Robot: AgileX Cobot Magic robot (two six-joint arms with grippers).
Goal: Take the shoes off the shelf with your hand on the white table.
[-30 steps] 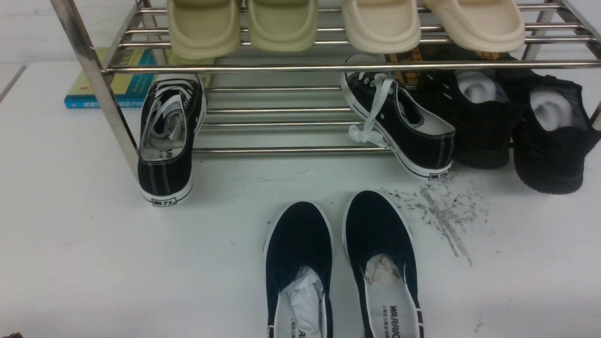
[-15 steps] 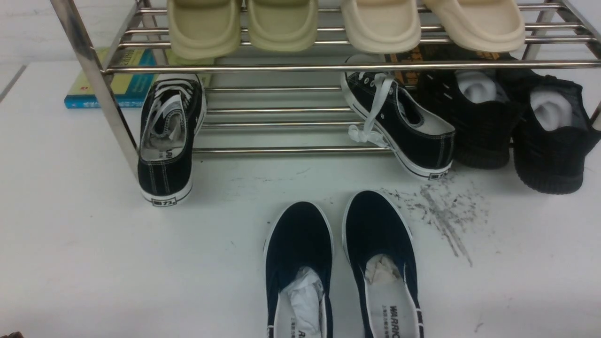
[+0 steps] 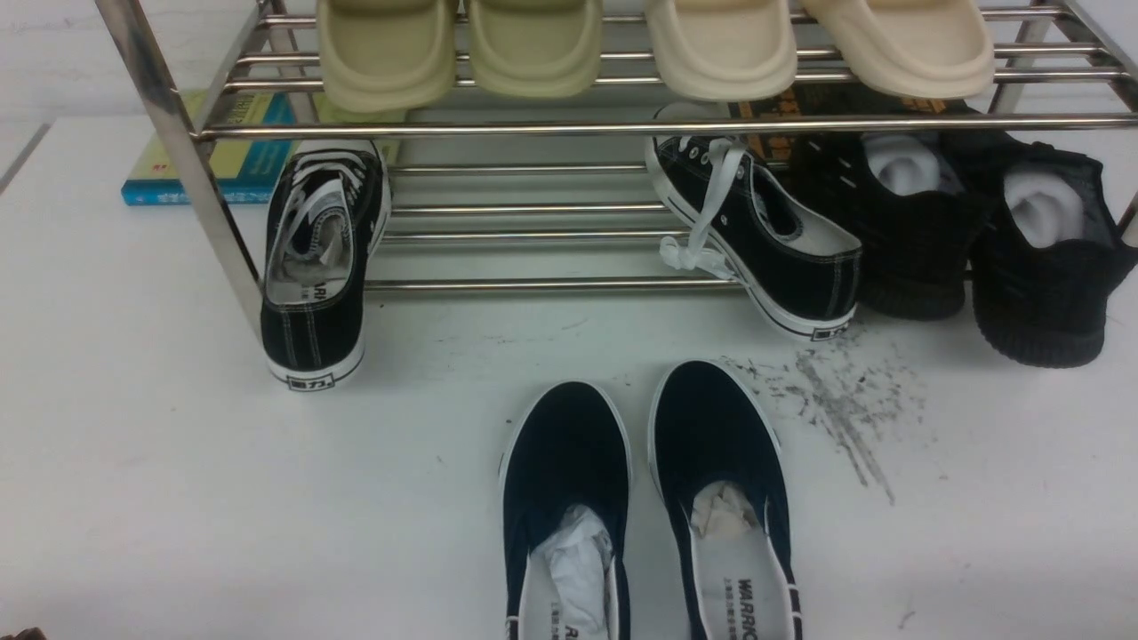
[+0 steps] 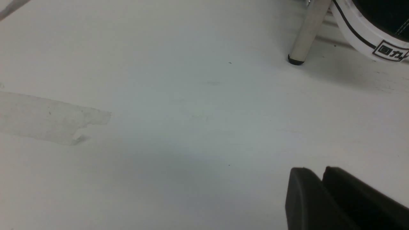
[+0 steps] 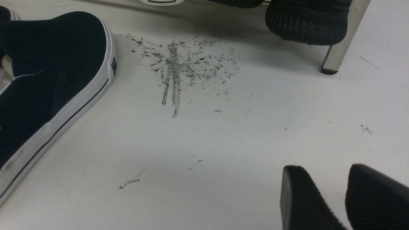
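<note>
White table (image 3: 178, 498): flat white surface carrying everything in view; a clear patch of tape-like film lies on it in the left wrist view.
Shelf (image 3: 622, 127): 2-tier rack of shiny chrome bars standing at the far side of the table, wider than the front view; a capped leg shows in each wrist view.
Top tier: 2 olive-green and 2 cream slides (image 3: 720, 44) side by side, heels hanging over the front bar.
Bottom tier, right: 2 all-black knit sneakers (image 3: 1040, 267) with white stuffing, heels toward the camera.
Bottom tier, middle and left: 2 black lace-up sneakers (image 3: 316, 267), well apart; the left one points straight back beside the rack's left leg, the other lies angled with its white lace trailing over the front bar.
Shoes (image 3: 711, 498): the pair of dark navy slip-ons is off the rack, on the table in front of it, near the middle bottom of the front view, side by side and just apart, toes toward the rack, paper stuffing inside.
Book (image 3: 222, 169): blue and yellow, flat on the table behind the rack's left end.
Scuff smear (image 3: 836, 409): dark grey streaks and specks just right of the right slip-on.
Right gripper (image 5: 332, 191): low over bare table near the smear, jaws apart with a clear gap, holding nothing.
Left gripper (image 4: 319, 188): over bare table near the rack's left leg, the 2 pads standing together with only a thin seam between them, nothing held.
</note>
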